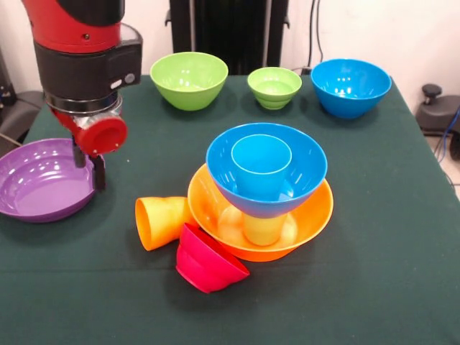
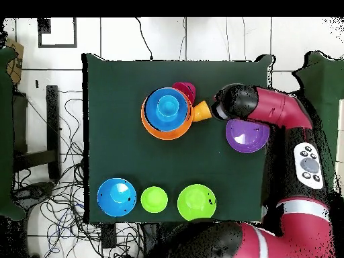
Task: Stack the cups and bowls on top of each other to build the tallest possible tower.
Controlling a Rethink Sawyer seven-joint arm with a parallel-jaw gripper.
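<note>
On the green table [image 1: 374, 215], centre: I see the tower [image 1: 262, 190] standing as three levels.
Tower base: the big orange bowl [image 1: 316, 215] sits lowest, upright on the cloth.
Inside the base: a yellow-orange cup [image 1: 262, 230] stands mouth down in the orange bowl.
Middle level: a blue bowl [image 1: 302, 176] rests upright on that yellow-orange cup.
Top: a blue cup [image 1: 261, 169] stands mouth up inside the blue bowl.
Orange cup [image 1: 162, 221]: it lies on its side just beside the orange bowl's rim, mouth pointing away from the tower.
Small red bowl [image 1: 208, 262]: tipped on its side at the near edge of the orange bowl, touching or almost touching it and the orange cup.
Purple bowl [image 1: 39, 180]: wide and shallow, upright, well apart from the tower.
Back row: a large green bowl [image 1: 189, 79], a small green bowl [image 1: 274, 87] and a second blue bowl [image 1: 350, 86] stand upright in a line, each apart from its neighbour.
Gripper [image 1: 88, 169]: it hangs at the purple bowl's rim, on the side nearer the orange cup; I see two dark fingers [image 1: 99, 172] wide open with nothing between them.
</note>
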